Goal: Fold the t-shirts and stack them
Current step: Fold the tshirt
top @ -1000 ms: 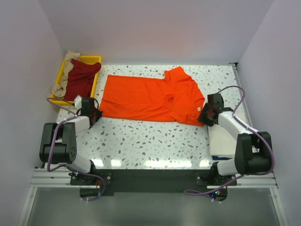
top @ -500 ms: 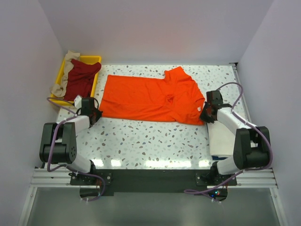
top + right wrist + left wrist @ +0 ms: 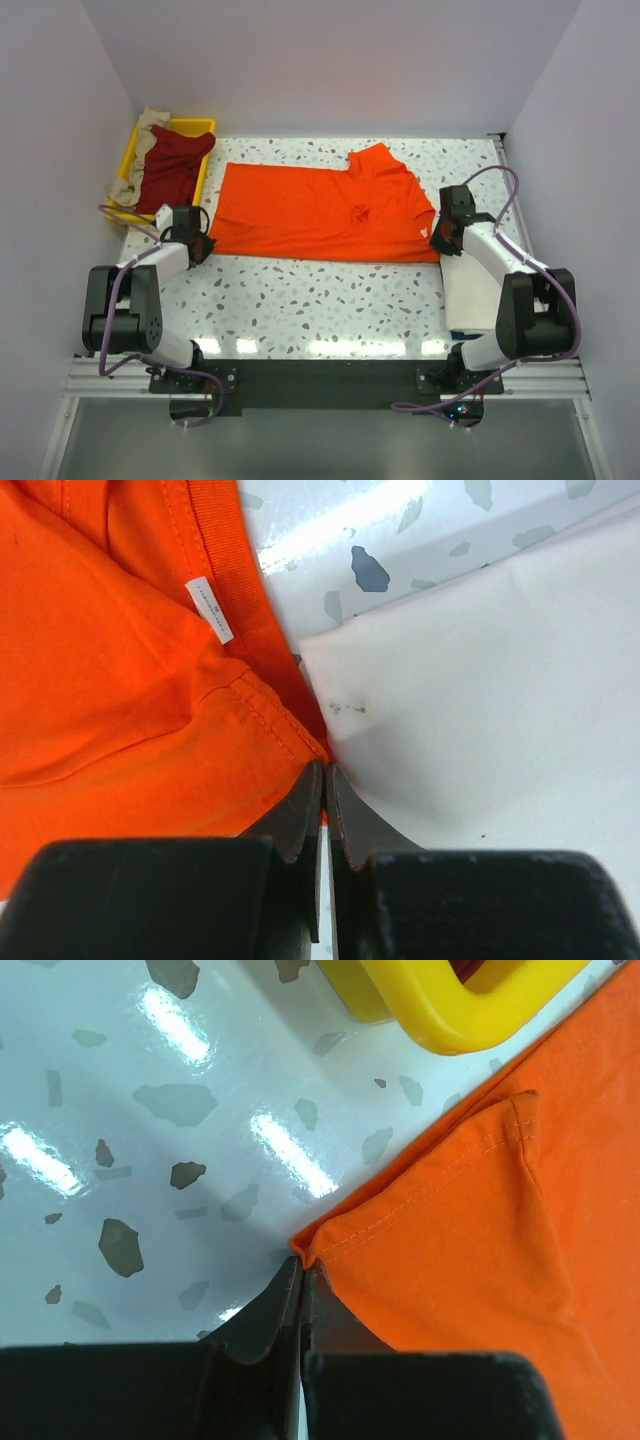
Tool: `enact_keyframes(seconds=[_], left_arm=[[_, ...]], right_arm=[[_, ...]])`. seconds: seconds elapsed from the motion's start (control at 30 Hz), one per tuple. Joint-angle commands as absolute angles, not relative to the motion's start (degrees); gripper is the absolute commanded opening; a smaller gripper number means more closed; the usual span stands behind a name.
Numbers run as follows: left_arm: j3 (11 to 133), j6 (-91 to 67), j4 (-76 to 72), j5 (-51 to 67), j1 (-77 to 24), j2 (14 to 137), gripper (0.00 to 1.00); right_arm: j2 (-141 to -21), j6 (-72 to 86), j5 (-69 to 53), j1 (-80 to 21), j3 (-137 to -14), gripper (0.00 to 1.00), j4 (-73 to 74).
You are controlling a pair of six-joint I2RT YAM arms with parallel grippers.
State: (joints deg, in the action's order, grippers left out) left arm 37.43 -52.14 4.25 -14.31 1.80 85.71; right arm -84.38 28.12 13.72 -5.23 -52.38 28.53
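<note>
The bright orange t-shirt (image 3: 320, 210) lies spread across the middle of the table, folded in half lengthwise, its sleeve end on the right. My left gripper (image 3: 203, 246) is shut on its near left corner; the left wrist view shows the hemmed corner (image 3: 312, 1250) pinched at the tips of the left gripper (image 3: 302, 1266). My right gripper (image 3: 438, 240) is shut on the near right corner, with the stitched orange edge (image 3: 290, 730) caught in the right gripper (image 3: 325, 772). The small white tag (image 3: 212, 610) lies just beyond. A folded cream-white t-shirt (image 3: 470, 290) lies flat beside the right arm.
The yellow tray (image 3: 205, 126) stands at the back left, a dark red shirt (image 3: 175, 165) heaped in it and a beige shirt (image 3: 124, 186) hanging over its left rim. The tray's corner (image 3: 450, 1010) is close beyond the left gripper. White walls enclose the table.
My right gripper has shut on the orange shirt's near right corner and shifted slightly away from me. The shirt's near edge now runs straighter between both grippers.
</note>
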Motion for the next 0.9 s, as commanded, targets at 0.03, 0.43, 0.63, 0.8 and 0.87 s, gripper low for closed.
enact_keyframes(seconds=[0.03,0.43,0.63,0.8,0.87], left_arm=[[39.3,-52.8,4.8,-17.2,1.9,83.7,0.00],[38.3,-52.6,4.4,-15.8,1.9,83.0,0.00],[38.2,-52.5,4.3,-15.6,1.8,82.7,0.00],[37.8,-52.5,4.0,-15.3,1.9,82.9,0.00],[37.6,-52.4,4.0,-15.3,1.9,82.8,0.00]], right_arm=[[-84.0,27.2,13.5,-5.2,-52.2,0.08,28.7],[-71.7,38.1,-1.4,-8.4,-41.1,0.44,21.4],[-70.7,44.8,-0.3,-8.8,-33.2,0.50,12.6],[-71.9,47.8,4.7,-8.8,-30.6,0.60,7.9],[-72.7,48.5,6.7,-8.7,-30.7,0.59,6.6]])
